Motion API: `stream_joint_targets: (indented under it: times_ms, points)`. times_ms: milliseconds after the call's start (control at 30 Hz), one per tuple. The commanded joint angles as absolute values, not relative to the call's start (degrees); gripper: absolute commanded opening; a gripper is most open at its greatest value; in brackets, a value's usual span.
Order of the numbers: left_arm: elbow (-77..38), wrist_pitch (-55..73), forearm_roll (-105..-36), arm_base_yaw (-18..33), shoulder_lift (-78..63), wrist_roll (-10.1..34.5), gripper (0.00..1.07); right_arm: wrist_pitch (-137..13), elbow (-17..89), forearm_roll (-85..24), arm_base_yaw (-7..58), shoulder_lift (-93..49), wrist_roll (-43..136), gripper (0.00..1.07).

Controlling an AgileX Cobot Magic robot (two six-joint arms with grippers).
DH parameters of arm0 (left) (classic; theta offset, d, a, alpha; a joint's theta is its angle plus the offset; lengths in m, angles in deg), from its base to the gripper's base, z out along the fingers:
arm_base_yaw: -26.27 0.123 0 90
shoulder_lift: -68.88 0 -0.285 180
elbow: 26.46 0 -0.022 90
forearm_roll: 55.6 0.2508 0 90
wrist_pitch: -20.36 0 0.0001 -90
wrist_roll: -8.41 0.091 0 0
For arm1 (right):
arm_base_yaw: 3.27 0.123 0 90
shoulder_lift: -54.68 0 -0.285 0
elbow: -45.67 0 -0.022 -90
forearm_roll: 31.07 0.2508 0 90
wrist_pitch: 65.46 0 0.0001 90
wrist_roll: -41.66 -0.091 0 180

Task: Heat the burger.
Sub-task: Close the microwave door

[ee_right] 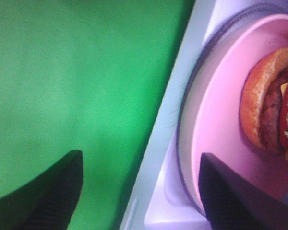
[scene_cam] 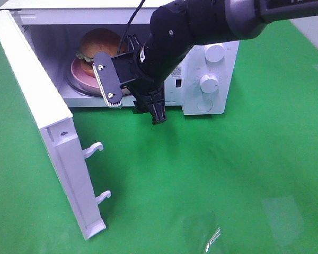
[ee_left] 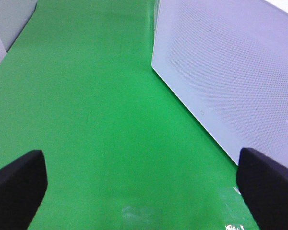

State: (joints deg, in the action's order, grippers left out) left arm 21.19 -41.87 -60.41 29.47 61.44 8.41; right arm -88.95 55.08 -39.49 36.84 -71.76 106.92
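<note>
Two dark fingers [ee_right: 57,191] of the right pincer [ee_right: 140,160] stand wide apart with nothing between them. One hangs over the green tabletop [ee_right: 77,72], the other over the rim of a pink plate [ee_right: 221,110]. The burger [ee_right: 266,110] sits on the plate, inside the white microwave [ee_right: 158,158], set back from its front edge.

burger [scene_cam: 99,42] on plate [scene_cam: 78,74] | plate in microwave [scene_cam: 226,79] | door [scene_cam: 52,121] left, before microwave

- Your high camera looks down from the front on the open microwave [scene_cam: 223,103] and green surface [scene_cam: 228,174].
- Your left wrist camera skims that surface beside the door [ee_left: 230,72].
- Your right wrist camera, close in, shares the pink plate [ee_right: 221,120] with the high view.
</note>
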Motion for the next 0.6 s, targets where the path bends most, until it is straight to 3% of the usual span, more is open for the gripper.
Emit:
stream_joint_targets:
  times_ms: [33, 600]
  points:
    - [21.13, -40.95, -60.76, 29.65, 62.3, 8.41, 1.0, -88.09, 51.64, -38.8, 37.64, -68.21, 105.78, 0.68]
    - [21.13, -40.95, -60.76, 29.65, 62.3, 8.41, 1.0, -87.75, 40.41, -39.26, 38.9, -57.27, 90.54, 0.68]
